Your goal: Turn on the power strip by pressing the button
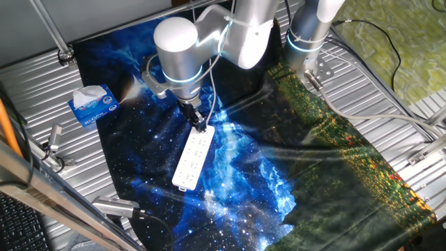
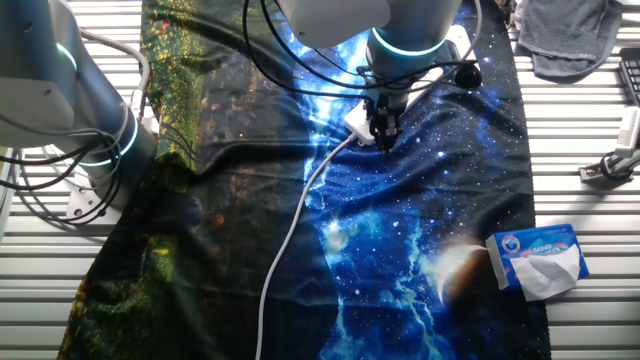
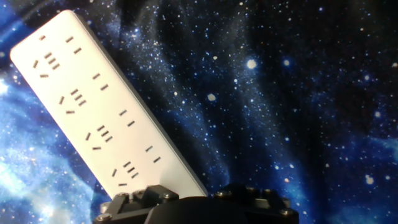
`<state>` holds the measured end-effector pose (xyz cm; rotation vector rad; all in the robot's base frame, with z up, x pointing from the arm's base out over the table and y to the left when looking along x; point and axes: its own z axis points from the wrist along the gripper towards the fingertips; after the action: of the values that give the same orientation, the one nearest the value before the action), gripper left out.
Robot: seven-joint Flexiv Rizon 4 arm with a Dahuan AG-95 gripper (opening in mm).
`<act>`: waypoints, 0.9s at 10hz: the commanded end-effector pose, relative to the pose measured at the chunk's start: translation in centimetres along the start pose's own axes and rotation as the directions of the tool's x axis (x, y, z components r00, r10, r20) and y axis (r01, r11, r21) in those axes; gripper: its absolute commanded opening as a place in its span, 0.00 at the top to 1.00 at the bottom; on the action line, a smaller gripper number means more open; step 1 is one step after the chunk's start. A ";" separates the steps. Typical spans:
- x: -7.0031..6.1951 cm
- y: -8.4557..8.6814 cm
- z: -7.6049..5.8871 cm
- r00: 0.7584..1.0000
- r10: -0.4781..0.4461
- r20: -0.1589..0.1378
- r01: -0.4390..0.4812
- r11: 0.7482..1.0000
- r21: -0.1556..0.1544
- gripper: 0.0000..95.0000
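One arm works here, and its gripper point(image 1: 200, 124) hangs at the upper, corded end of the power strip point(image 1: 193, 160), which lies on the starry blue cloth point(image 1: 244, 174) at centre frame in one fixed view. The hand view shows the strip running from upper left down to the bottom edge, where the gripper body hides that end, so the button cannot be seen. Whether the fingers are spread or together, I cannot tell. Judging by this, the pressing step is in hand; next calls for a short, firm push straight down on the switch
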<state>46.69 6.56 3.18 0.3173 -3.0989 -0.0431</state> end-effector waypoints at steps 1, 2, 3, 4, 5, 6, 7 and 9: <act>0.1 0.0 0.0 1.000 -0.002 0.001 0.002 1.000 -0.001 0.40; 0.1 0.1 0.1 1.000 -0.005 0.001 0.005 1.000 -0.001 0.40; 0.1 0.1 0.2 1.000 -0.007 0.001 0.007 1.000 0.000 0.40; 0.2 0.2 0.3 1.000 -0.009 0.002 0.009 1.000 0.000 0.40; 0.2 0.2 0.5 1.000 -0.010 0.002 0.010 1.000 0.000 0.40; 0.2 0.2 0.5 1.000 -0.009 0.002 0.009 1.000 0.000 0.40; 0.2 0.3 0.5 1.000 -0.011 0.000 0.011 1.000 -0.002 0.40; 0.2 0.3 0.8 1.000 -0.010 0.002 0.010 1.000 -0.001 0.40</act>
<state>46.40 6.87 2.82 0.3330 -3.0976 -0.0467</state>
